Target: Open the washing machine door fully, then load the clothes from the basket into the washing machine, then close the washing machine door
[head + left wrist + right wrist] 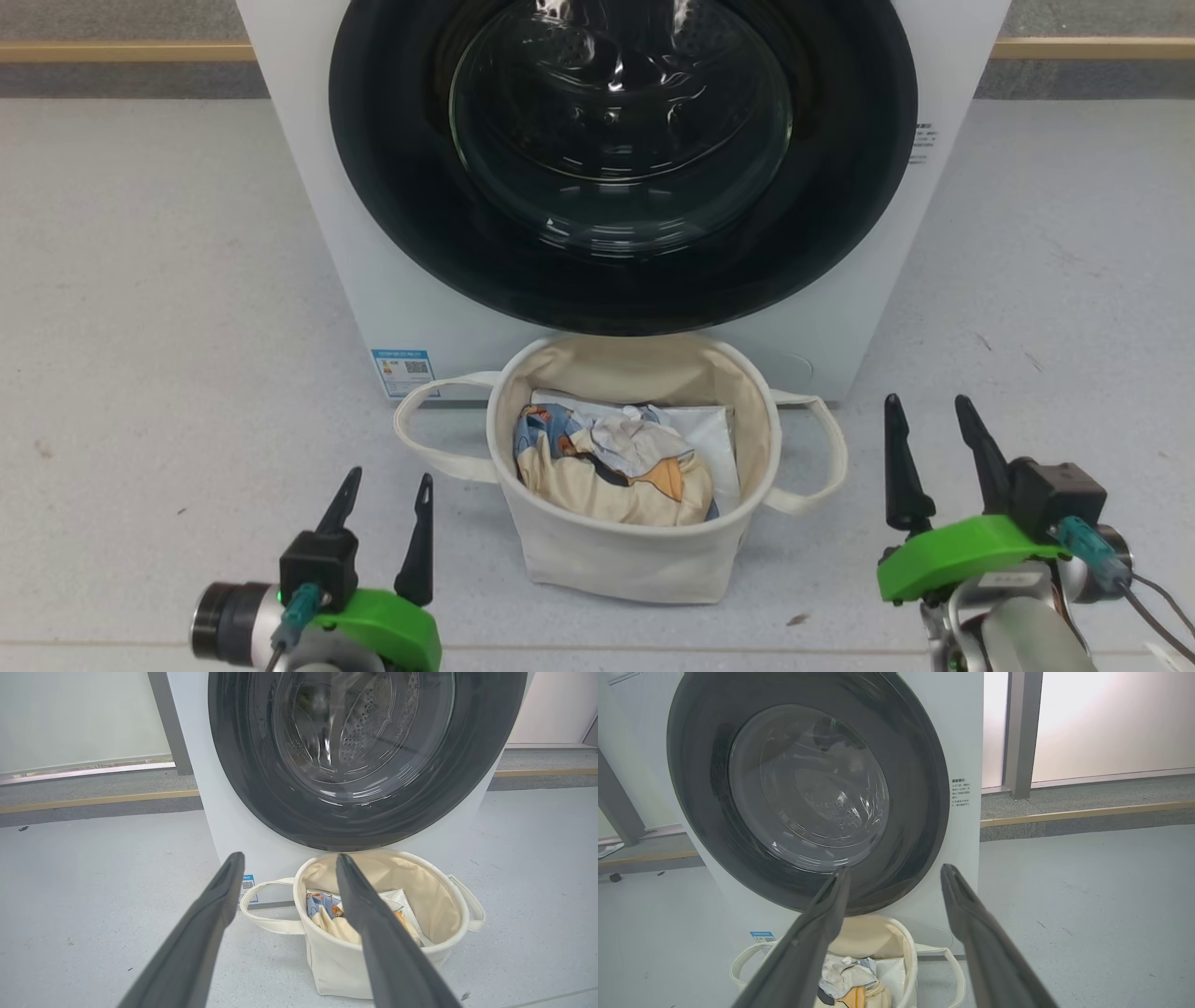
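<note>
Clothes [611,471] lie bunched in the basket [625,560], cream cloth uppermost with a light blue printed piece at its left. A flat white sheet [705,429] shows behind them. The basket stands upright on the grey floor [140,327] just in front of the washing machine [308,233]. Its far rim sits right below the lower edge of the washing machine door [392,187], and its two loop handles stick out to either side. The door is shut, flat against the white front, and the perforated drum shows dimly through its glass. A blue label [403,371] sits low on the washer's front, near the basket's left handle.

The left gripper [390,475] hovers low beside the basket's left, fingers apart and holding nothing. The right gripper [927,401] hovers at the basket's right, its fingers also spread and empty. Both are apart from the canvas.

Open floor spreads on both sides of the washer, back to a raised step edged with a wooden strip [121,51].
</note>
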Available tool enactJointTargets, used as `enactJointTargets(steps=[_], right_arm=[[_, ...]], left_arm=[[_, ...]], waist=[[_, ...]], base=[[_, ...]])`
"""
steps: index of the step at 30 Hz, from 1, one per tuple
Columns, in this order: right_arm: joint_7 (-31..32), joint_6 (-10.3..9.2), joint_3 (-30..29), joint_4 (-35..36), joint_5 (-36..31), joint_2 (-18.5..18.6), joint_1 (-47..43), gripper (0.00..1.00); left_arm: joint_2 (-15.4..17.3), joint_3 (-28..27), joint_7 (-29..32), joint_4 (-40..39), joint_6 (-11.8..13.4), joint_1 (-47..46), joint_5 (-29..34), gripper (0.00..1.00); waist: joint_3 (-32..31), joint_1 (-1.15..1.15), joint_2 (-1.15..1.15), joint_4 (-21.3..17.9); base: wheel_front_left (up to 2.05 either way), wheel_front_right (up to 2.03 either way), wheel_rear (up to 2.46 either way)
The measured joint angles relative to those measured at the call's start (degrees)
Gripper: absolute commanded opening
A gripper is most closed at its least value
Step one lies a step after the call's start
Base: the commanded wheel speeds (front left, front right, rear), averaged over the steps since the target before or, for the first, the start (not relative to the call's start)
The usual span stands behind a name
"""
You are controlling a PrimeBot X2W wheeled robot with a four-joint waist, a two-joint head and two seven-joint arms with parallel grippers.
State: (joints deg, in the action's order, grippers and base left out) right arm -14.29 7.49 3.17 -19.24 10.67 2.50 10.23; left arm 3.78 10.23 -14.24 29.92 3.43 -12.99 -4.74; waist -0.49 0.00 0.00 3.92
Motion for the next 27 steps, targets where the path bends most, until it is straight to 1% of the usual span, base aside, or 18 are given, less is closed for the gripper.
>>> enactJointTargets(steps=[4, 13, 19, 23, 27], right_arm=[[0.0, 0.0, -0.21, 0.4, 0.01, 0.0, 0.01, 1.0], [0.0, 0.0, -0.33, 0.62, 0.27, 0.0, 0.02, 1.0], [0.0, 0.0, -0.37, 0.52, 0.89, 0.0, 0.05, 1.0], [0.0, 0.0, -0.64, 0.49, 1.01, -0.01, 0.11, 1.0], [0.0, 0.0, -0.97, 0.29, 2.09, 0.0, 0.13, 1.0]], left_arm=[[-0.01, -0.22, 0.0, -0.11, 0.0, -0.05, -1.02, 1.0], [0.01, -0.35, -0.02, -0.79, -0.02, -0.04, -1.15, 1.0], [0.11, -0.05, -0.05, -0.86, -0.49, -0.04, -1.02, 1.0], [0.04, -0.1, -0.05, -1.01, -1.47, -0.04, -2.07, 1.0], [-0.1, -0.51, -0.05, -2.1, -1.57, -0.04, -3.38, 1.0]], waist=[[-0.03, 0.0, 0.0, 0.07], [-0.06, 0.0, 0.0, 0.04], [0.04, 0.0, 0.0, -0.11], [0.16, 0.0, 0.0, -0.16], [-0.01, 0.0, 0.0, 0.0]], base=[[0.0, 0.0, 0.0], [0.0, 0.0, 0.0], [0.0, 0.0, 0.0], [0.0, 0.0, 0.0], [0.0, 0.0, 0.0]])
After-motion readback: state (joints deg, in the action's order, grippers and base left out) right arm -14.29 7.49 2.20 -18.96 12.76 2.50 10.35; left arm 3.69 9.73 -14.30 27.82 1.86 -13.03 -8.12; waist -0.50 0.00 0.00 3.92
